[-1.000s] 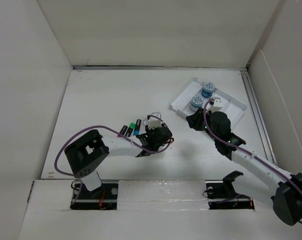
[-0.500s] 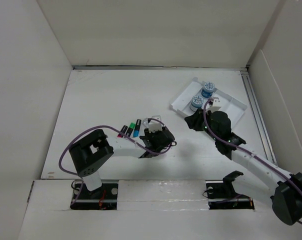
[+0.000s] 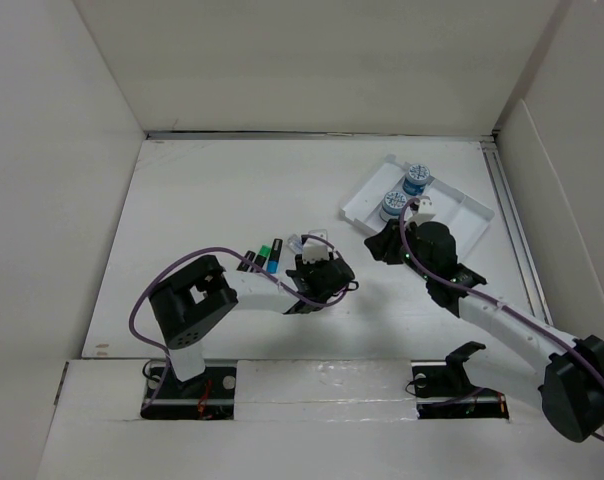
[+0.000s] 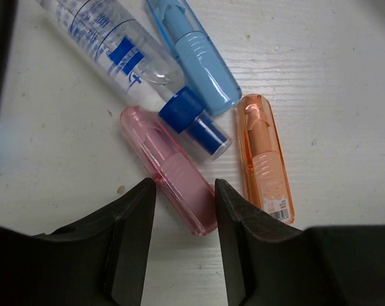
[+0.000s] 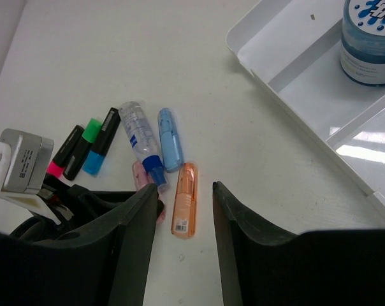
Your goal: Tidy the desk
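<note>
On the white desk point(image 3: 212, 190) lie a pink case point(image 4: 170, 172), an orange case point(image 4: 264, 156), a light blue case point(image 4: 196, 54) and a clear bottle with a blue cap point(image 4: 125, 57), close together. My left gripper point(image 4: 185, 191) is open, low over the desk, with its jaws either side of the pink case's near end. It sits at the desk's middle in the top view point(image 3: 317, 275). My right gripper point(image 5: 185, 191) is open and empty, higher up, looking down on the orange case point(image 5: 184, 199). In the top view it point(image 3: 382, 243) hangs just before the tray.
A white compartmented tray point(image 3: 462, 205) stands at the back right with two blue-lidded jars point(image 3: 415, 179) point(image 3: 392, 205) in it. Three highlighters point(image 3: 263, 257), pink, green and blue, lie left of the left gripper. Tall white panels bound the desk.
My left gripper has moved down a little, settling around the pink case. The right gripper has edged slightly left.
</note>
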